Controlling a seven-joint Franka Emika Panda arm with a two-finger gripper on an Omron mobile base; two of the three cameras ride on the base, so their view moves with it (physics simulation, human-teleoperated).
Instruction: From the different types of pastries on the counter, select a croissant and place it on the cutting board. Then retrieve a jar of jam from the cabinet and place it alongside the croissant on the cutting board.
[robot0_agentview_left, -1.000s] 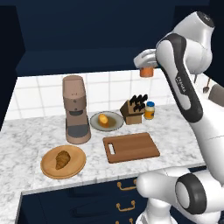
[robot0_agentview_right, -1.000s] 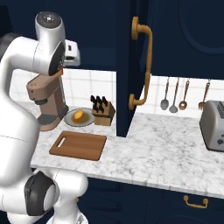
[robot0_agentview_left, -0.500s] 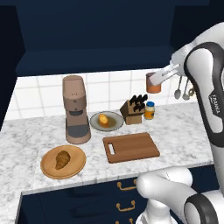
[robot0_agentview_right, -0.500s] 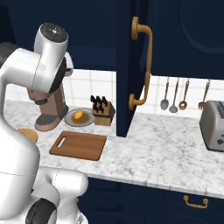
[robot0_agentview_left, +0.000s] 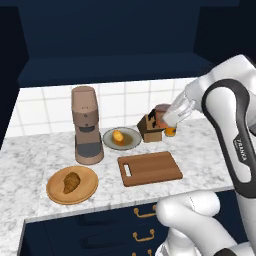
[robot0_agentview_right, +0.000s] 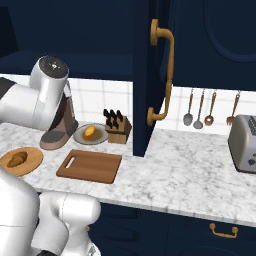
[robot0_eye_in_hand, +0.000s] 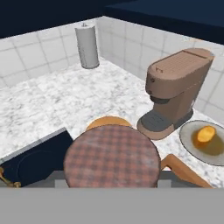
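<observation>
one jar of jam (robot0_agentview_left: 161, 114) in gripper (robot0_agentview_left: 165, 118), now lower, nearer cutting board (robot0_agentview_left: 149, 168).

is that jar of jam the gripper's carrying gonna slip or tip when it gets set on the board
The jar of jam looks smooth and rigid, so it may slip in the gripper. It seems squat with a broad lid, so probably stable upright on the flat cutting board, though likely to roll if laid sideways.

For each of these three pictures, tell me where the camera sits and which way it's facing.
Left base view: behind the arm's left, looking down at the counter; arm at right, gripper carrying the jar of jam.
Right base view: behind its right, facing the cabinet door and toaster; arm at left.
Hand view: above the jar's checked lid.
Both base views share the cutting board, which lies bare.
</observation>
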